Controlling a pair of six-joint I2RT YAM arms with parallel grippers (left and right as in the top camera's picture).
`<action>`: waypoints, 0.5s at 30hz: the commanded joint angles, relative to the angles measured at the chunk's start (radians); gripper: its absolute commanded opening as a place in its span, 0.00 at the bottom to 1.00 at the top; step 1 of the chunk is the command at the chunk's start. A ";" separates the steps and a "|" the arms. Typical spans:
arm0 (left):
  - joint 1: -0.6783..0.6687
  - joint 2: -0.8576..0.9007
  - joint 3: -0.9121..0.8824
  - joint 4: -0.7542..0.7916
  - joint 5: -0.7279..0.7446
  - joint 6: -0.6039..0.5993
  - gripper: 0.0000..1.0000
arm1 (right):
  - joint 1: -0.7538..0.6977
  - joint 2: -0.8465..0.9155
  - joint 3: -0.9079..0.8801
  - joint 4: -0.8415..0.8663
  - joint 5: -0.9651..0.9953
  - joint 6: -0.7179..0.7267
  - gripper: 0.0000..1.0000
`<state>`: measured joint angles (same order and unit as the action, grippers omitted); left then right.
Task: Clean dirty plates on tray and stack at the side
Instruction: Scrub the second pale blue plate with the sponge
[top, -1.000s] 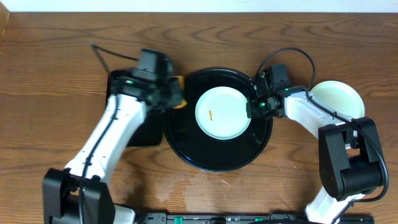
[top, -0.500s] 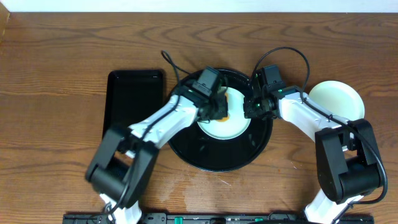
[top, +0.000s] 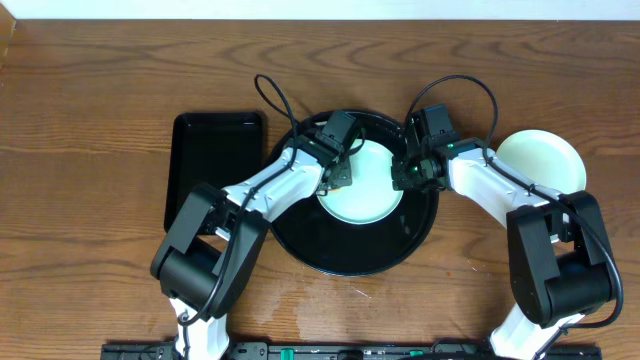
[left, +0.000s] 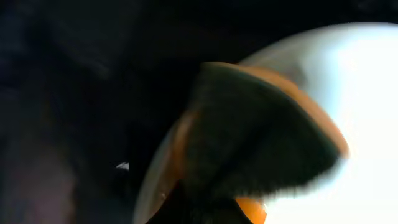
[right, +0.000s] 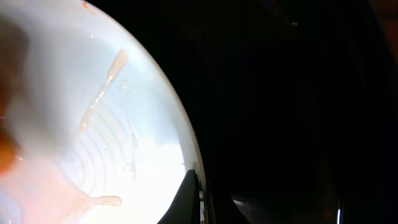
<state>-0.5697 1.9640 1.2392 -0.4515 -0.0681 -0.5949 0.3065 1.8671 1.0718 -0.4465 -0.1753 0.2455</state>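
A pale mint-blue plate (top: 372, 192) lies on the round black tray (top: 350, 262). My left gripper (top: 338, 172) is over the plate's left part, shut on an orange sponge with a dark scrub face (left: 249, 137) that presses on the plate (left: 367, 93). My right gripper (top: 405, 172) is at the plate's right rim and shut on it; one finger (right: 191, 196) lies over the rim. The right wrist view shows thin orange streaks on the plate (right: 93, 124). Other plates (top: 545, 160) sit on the table to the right of the tray; how many are stacked there is unclear.
A smaller rectangular black tray (top: 215, 170) lies left of the round tray. Cables loop above both wrists. The wooden table (top: 100, 90) extends all around.
My left gripper has come from the rectangular tray to the plate with the sponge and shifted slightly left on it. The orange smear at the plate's centre no longer shows overhead. The right gripper stayed.
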 joint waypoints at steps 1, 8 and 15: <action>0.027 0.040 0.009 -0.029 -0.296 0.068 0.07 | 0.012 0.026 -0.021 -0.019 0.097 0.002 0.01; 0.027 0.018 0.062 -0.152 -0.511 0.079 0.08 | 0.012 0.026 -0.021 -0.035 0.097 0.002 0.01; 0.061 -0.129 0.131 -0.233 -0.490 0.074 0.07 | 0.012 0.026 -0.021 -0.045 0.097 0.002 0.01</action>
<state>-0.5426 1.9274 1.3258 -0.6697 -0.4572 -0.5259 0.3340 1.8671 1.0729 -0.4641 -0.1982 0.2527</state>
